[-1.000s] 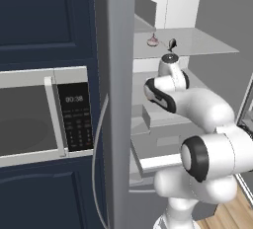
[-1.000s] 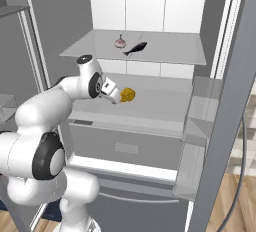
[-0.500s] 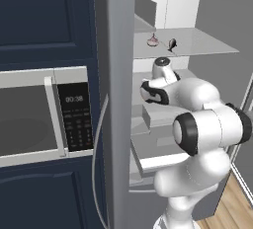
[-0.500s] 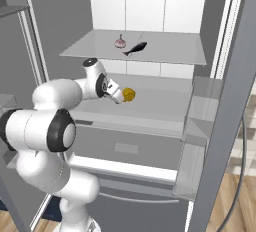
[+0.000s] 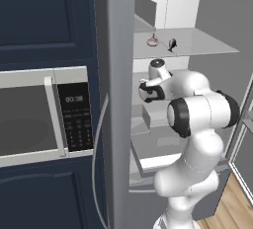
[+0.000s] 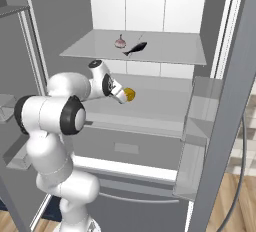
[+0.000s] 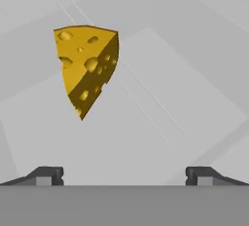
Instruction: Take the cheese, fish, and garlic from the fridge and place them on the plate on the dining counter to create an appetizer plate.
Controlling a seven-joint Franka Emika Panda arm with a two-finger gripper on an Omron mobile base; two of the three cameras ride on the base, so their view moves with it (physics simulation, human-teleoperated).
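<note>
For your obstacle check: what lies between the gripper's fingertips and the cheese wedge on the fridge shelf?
Nothing: in the hand view, bare grey shelf separates the open gripper from the cheese.

Bare shelf (image 7: 160, 122) around cheese (image 7: 87, 64)

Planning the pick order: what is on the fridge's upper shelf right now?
The garlic and the fish lie side by side on the upper shelf. The cheese sits a shelf lower. The shelf's far left is hidden.

Built-in microwave (image 5: 42, 114) in navy cabinetry (image 5: 44, 16); wood floor (image 5: 232, 208).
</note>
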